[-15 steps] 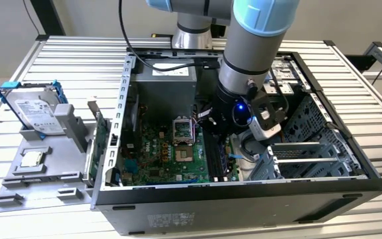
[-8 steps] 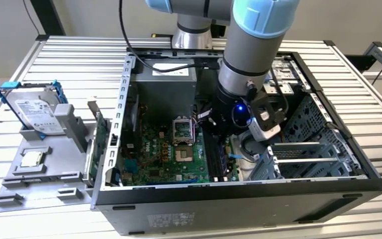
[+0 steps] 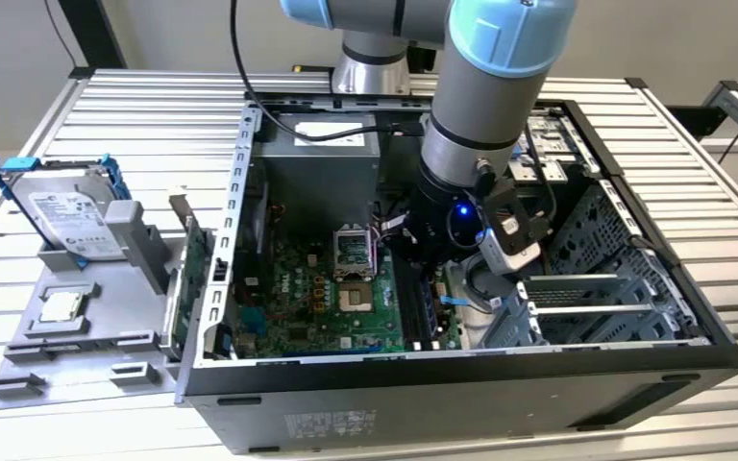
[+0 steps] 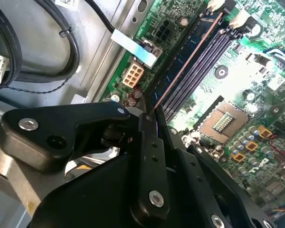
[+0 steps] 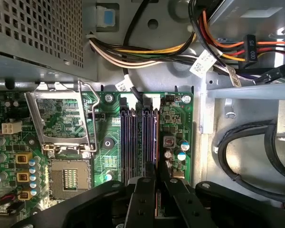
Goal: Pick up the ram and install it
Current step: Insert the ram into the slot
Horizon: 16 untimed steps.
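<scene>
The gripper (image 4: 152, 111) is closed on the ram (image 4: 183, 61), which stands edge-on in a motherboard memory slot (image 5: 133, 142). The open processor socket (image 5: 66, 178) lies beside; cable bundles (image 5: 147, 54) run nearby.

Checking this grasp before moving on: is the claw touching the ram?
Touching. In the second wrist view the claw is closed on the near end of the ram, whose thin edge runs out from between its fingers along the memory slots.
</scene>
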{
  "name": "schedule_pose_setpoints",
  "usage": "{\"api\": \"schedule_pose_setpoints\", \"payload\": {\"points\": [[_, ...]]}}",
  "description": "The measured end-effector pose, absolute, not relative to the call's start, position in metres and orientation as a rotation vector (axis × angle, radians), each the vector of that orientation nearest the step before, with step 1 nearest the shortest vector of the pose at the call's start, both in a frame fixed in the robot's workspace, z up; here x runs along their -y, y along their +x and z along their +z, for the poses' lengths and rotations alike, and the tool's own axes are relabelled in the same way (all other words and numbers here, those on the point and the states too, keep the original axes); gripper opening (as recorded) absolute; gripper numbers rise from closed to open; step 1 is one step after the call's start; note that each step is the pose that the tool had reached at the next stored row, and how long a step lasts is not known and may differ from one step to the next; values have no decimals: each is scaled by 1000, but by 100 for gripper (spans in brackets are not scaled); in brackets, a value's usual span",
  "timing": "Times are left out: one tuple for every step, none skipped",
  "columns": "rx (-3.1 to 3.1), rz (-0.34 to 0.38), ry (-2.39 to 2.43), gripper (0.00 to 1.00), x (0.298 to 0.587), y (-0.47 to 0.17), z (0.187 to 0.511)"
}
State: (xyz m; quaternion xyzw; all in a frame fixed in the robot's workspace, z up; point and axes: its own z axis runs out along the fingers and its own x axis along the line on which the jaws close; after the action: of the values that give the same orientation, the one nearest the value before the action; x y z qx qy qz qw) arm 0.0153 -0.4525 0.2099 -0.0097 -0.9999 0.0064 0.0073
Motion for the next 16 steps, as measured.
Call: {"api": "schedule_pose_setpoints", "payload": {"points": [[3126,20,-30,0,452,15,210],[3126,20,-30,0,452,15,210],[3126,20,-30,0,452,15,210],[3125,20,-30,0,452,15,210],[3125,20,-30,0,452,15,210],[3124,20,-30,0,452,15,210],[3124,20,-30,100,452,15,210],[3124,20,-30,100,452,15,210],[3123,20,-30,100,452,15,210],[3123,20,-30,100,452,15,210],[3123,12,-30,100,453,15,210],[3123,1,-32,100,453,15,210],[3123,-2,-40,100,453,15,213],[3123,-1,-43,100,453,15,217],[3123,-2,-43,100,453,15,221],[3123,-1,-43,100,453,15,226]]}}
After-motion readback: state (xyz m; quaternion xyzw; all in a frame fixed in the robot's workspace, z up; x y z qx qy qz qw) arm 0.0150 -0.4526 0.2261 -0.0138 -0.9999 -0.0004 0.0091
